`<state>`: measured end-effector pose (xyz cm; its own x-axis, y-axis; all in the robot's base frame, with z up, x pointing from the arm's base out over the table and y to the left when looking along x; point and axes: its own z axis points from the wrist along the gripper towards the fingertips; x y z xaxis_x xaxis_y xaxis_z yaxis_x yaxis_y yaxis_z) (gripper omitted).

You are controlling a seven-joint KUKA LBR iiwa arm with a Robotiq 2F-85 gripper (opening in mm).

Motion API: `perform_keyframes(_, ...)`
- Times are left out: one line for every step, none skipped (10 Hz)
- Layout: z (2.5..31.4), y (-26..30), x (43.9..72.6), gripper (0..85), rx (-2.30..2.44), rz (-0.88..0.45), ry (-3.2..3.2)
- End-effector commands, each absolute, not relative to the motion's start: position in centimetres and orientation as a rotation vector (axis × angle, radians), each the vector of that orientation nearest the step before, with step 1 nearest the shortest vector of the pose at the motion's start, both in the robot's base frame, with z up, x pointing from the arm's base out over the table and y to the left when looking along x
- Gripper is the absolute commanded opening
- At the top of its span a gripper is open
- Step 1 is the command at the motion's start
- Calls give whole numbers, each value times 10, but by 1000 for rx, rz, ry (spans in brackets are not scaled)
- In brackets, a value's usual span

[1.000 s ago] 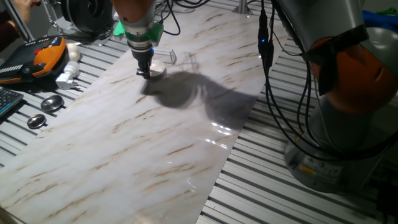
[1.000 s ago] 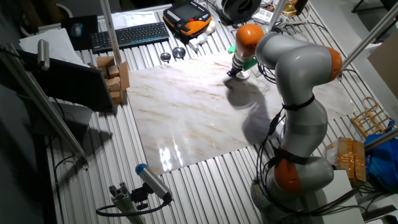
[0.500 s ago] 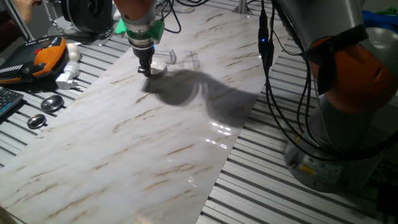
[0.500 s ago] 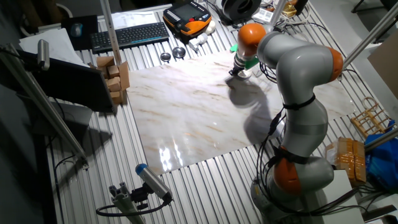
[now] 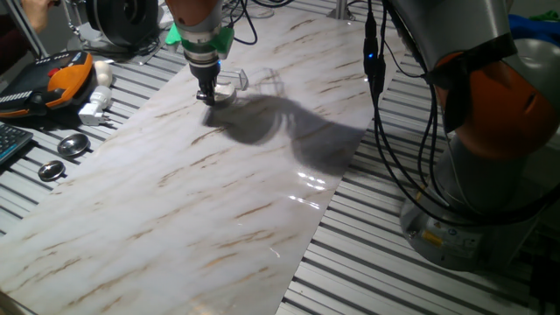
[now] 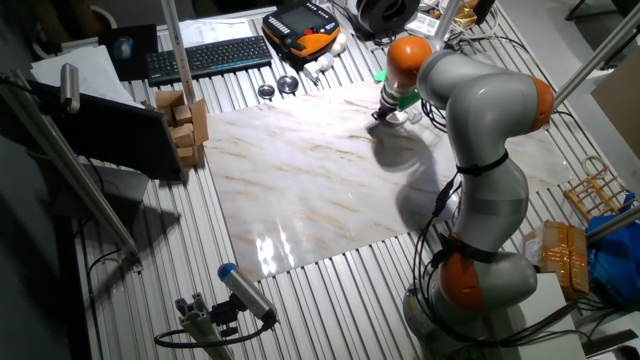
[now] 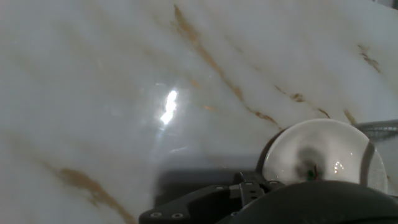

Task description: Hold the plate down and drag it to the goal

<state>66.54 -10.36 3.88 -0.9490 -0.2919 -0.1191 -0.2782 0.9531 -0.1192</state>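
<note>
Two grey discs (image 5: 63,156) lie well apart from the plate (image 5: 224,90).

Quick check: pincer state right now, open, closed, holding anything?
Pincer: pressed tip-down on the plate; fingers look together, closed on nothing.

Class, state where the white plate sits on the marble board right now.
In one fixed view the plate lies near the board's far left edge, under the claw, right beside the clear goal.
</note>
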Motion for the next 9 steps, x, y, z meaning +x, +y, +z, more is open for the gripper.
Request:
perform_keyframes(39,-105,665,0,-432,-152,2972)
perform_keyframes(38,-108,665,0,-427,-151,2974)
perform_keyframes(37,-111,665,0,-427,-147,2972)
perform_keyframes(36,-113,665,0,-427,-147,2972)
perform_keyframes(36,-115,666,0,-429,-145,2972)
perform_keyframes(36,-116,667,0,-429,-145,2970)
perform_keyframes(36,-117,667,0,-431,-148,2968)
perform_keyframes(36,-118,667,0,-431,-150,2967)
perform_keyframes(36,-118,668,0,-434,-153,2965)
